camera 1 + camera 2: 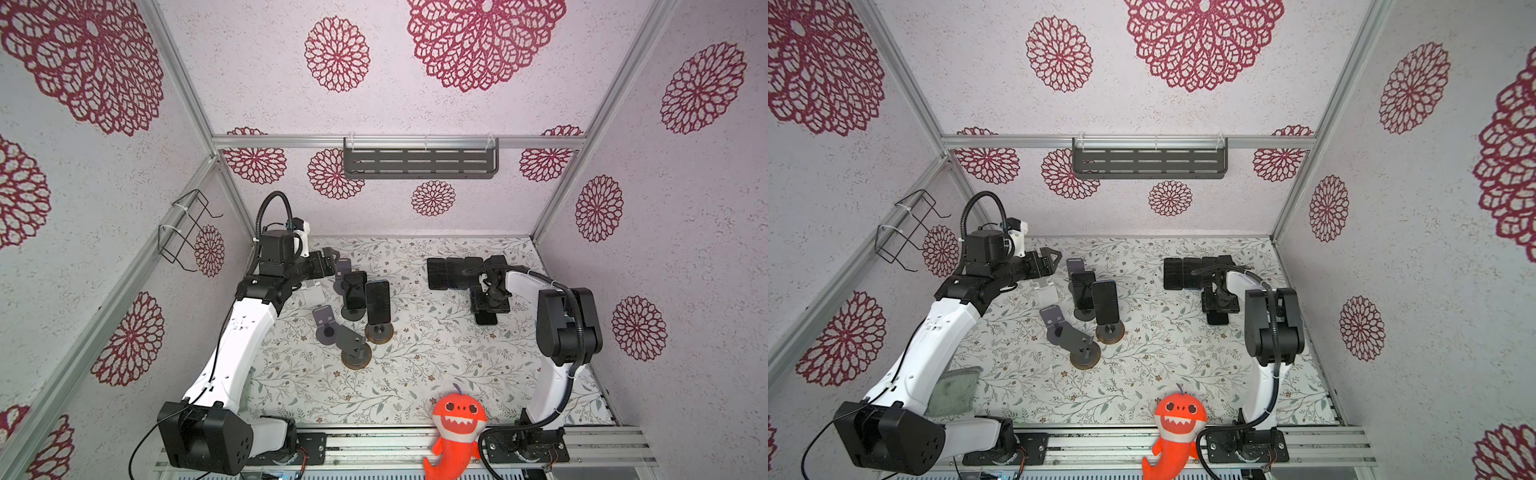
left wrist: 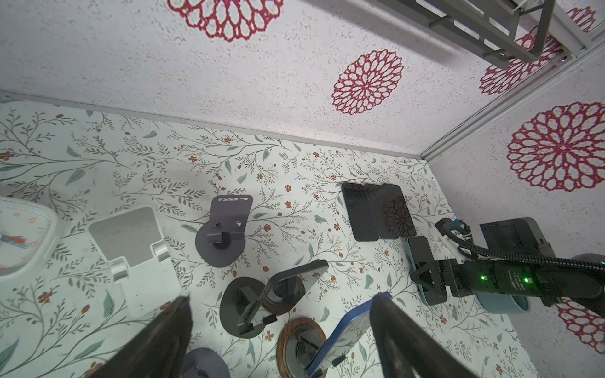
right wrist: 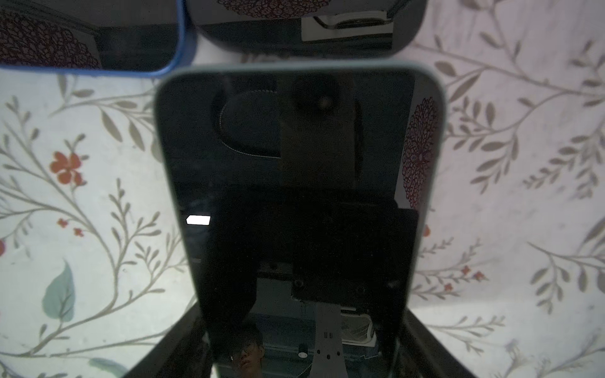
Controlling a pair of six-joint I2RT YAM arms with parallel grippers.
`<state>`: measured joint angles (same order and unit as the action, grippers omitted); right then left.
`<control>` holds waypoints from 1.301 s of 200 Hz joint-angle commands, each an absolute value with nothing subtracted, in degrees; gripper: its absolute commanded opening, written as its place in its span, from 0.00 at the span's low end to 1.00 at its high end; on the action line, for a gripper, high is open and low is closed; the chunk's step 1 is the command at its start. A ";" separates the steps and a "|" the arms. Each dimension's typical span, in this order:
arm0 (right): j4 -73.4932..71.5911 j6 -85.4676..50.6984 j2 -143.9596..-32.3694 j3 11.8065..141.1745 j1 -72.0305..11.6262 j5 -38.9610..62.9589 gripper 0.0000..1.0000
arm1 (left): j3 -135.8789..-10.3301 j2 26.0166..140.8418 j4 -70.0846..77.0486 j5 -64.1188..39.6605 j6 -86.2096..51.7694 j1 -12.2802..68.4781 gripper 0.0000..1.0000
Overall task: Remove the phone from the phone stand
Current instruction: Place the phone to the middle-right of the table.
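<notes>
A blue-cased phone (image 1: 377, 301) leans upright on a wood-rimmed phone stand (image 1: 379, 332) left of the table's middle. Just behind it, a dark phone (image 1: 355, 291) stands on a dark stand (image 1: 352, 313). My left gripper (image 1: 330, 257) hovers open behind and to the left of them. In the left wrist view the blue phone (image 2: 347, 330) sits close to one of its fingers (image 2: 399, 340), with nothing between the jaws. My right gripper (image 1: 488, 307) points down at the right, its fingers (image 3: 170, 353) closed on the long edges of a pale-rimmed phone (image 3: 294, 196) low over the table.
Several phones (image 1: 453, 272) lie in a row at the back right. Empty stands surround the loaded ones: white (image 1: 311, 291), purple (image 1: 324, 318), grey (image 1: 353, 345). A white clock (image 2: 23, 235) lies near the white stand. An orange plush shark (image 1: 457, 419) sits at the front edge.
</notes>
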<state>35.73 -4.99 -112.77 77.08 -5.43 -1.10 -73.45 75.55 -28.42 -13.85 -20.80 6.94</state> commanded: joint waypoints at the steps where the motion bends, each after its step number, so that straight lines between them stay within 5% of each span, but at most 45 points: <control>1: 36.81 -4.61 -112.95 78.84 -4.88 -0.55 0.57 | -73.27 75.23 -26.89 -14.80 -20.30 6.42 0.89; 260: 34.19 -6.15 -114.25 77.42 -4.79 1.85 0.85 | -73.30 74.71 -26.98 -15.59 -20.13 5.55 0.88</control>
